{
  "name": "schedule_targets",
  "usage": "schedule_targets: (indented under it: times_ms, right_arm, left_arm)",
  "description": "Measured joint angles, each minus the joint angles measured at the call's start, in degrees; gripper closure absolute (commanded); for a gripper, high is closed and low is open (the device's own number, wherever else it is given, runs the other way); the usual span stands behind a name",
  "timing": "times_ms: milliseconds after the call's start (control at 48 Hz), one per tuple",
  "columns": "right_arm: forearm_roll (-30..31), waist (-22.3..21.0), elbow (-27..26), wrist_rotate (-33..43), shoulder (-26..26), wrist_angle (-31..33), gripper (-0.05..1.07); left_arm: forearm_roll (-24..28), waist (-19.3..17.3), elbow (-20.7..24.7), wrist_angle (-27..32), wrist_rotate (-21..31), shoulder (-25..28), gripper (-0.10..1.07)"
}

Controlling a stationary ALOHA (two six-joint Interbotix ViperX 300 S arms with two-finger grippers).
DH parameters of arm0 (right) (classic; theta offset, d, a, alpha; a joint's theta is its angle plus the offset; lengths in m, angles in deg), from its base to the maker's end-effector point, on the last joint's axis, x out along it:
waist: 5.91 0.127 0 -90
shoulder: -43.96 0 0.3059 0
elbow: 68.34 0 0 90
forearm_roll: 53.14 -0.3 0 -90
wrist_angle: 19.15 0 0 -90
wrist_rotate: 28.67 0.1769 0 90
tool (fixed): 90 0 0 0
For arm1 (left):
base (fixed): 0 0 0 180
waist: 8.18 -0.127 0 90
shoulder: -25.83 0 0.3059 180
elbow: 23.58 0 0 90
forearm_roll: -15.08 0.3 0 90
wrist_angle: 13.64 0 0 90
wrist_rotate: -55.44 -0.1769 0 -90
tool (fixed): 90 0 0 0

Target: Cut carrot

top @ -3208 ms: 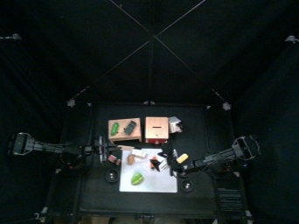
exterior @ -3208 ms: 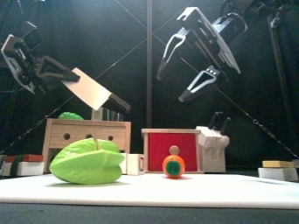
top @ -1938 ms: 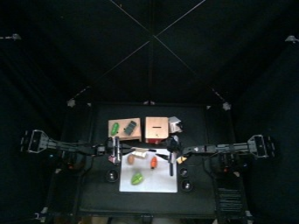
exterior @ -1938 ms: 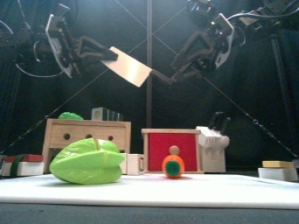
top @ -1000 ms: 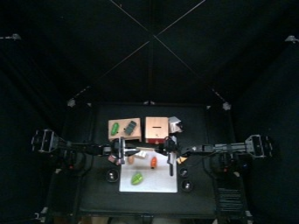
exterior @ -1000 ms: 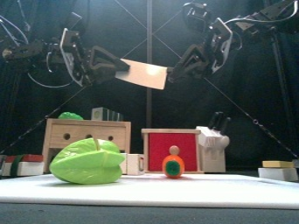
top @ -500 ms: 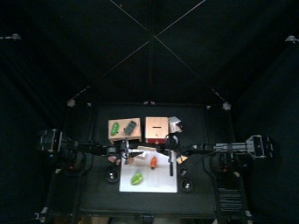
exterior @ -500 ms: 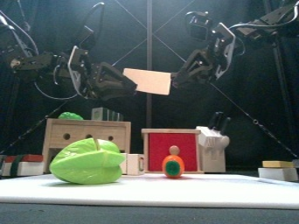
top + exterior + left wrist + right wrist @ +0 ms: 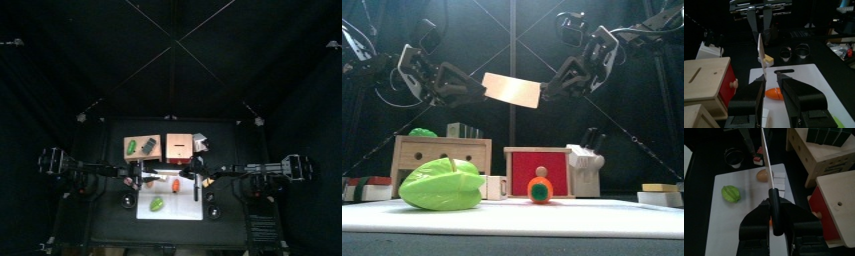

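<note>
— Two arms, one knife [image 9: 512, 90], and it hangs high over the table. Which one actually has it?

— The right gripper [image 9: 553, 88]. Its jaws are clamped on the dark handle, and the broad blade sticks out level toward the other arm.

— And the left gripper [image 9: 472, 90]?

— It is right at the blade's free end, jaws slightly apart. From its own camera the thin blade stands edge-on in the gap between them, and I can't see either jaw pressing on it.

— Where's the carrot [image 9: 541, 186]?

— Down on the white cutting board [image 9: 811, 82], well below the knife, with nothing touching it. From the front it is before the red box [image 9: 543, 160], to the right of the green vegetable piece [image 9: 442, 185] and apart from it.

— The wooden box [image 9: 442, 152]?

— Behind the green piece, beside the red one.
</note>
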Motion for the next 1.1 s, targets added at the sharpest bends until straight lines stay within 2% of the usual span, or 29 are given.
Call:
schedule_targets:
  times_ms: [292,708,1104]
  right_arm:
    - [0.6,0.1,0.3,0.0,0.1,-0.1,0.64]
    - [0.7,0.1,0.3,0.0,1.5,0.0,0.64]
    - [0.8,0.0,0.4,0.0,2.0,0.5,0.64]
  left_arm:
    - [0.2,-2.5,0.0,0.0,0.2,0.0,0.30]
    - [1.5,-1.8,2.5,0.0,0.3,2.0,0.32]
    - [1.6,-1.8,4.2,0.0,0.3,5.4,0.57]
